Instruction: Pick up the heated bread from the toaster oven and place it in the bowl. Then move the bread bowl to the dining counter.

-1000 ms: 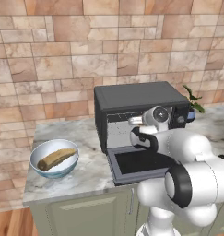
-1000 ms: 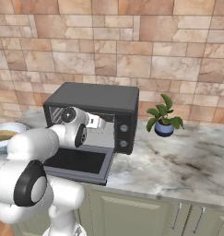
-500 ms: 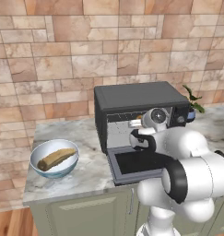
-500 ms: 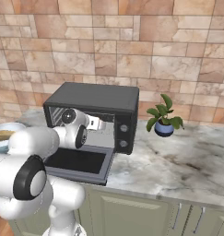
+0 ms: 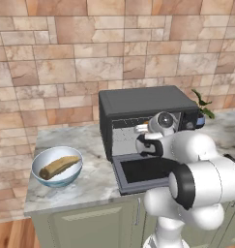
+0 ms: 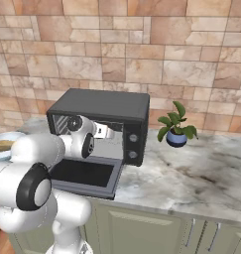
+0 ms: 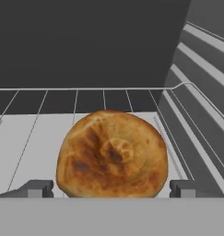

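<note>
The hand (image 7: 111, 188) is sitting inside the toaster oven (image 5: 148, 104), fingers spread open around the bun (image 7: 112, 154), low in the frame.

Both base views looked forward and down from behind the arm, left and right, sharing the toaster oven (image 5: 147, 107) on the table (image 6: 201, 173); the hand view sat close inside it, facing the heated bread (image 7: 112, 154)
</note>
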You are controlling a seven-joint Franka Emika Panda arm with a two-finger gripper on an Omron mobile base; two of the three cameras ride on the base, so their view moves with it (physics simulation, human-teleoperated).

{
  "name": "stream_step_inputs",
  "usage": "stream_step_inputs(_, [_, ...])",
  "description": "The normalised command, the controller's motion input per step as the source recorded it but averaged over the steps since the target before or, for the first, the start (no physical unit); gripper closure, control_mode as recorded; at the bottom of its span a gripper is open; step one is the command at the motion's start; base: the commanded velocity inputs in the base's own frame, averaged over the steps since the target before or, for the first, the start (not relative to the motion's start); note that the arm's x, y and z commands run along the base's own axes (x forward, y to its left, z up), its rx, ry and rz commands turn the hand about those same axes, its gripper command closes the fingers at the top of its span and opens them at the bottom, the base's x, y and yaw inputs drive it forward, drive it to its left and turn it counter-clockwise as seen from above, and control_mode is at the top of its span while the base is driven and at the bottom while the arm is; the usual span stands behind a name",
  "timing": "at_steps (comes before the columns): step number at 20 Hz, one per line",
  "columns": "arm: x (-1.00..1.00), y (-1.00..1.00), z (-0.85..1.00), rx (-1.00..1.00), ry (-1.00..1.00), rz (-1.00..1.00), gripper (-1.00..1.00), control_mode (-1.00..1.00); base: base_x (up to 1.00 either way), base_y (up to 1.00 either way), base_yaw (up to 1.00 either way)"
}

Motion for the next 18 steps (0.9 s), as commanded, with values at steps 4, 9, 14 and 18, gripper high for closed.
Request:
stream_step_inputs(4, [0.14, 0.00, 0.00, 0.00, 0.00, 0.00, -1.00, -1.00, 0.00, 0.00, 0.00])
stream_step_inputs(9, [0.04, 0.00, -0.03, 0.00, 0.01, 0.00, -1.00, -1.00, 0.00, 0.00, 0.00])
stream_step_inputs(14, [0.06, 0.00, -0.12, -0.01, 0.03, 0.00, -1.00, -1.00, 0.00, 0.00, 0.00])
stream_step_inputs(18, [0.19, 0.00, -0.11, 0.00, 0.00, 0.00, -1.00, -1.00, 0.00, 0.00, 0.00])
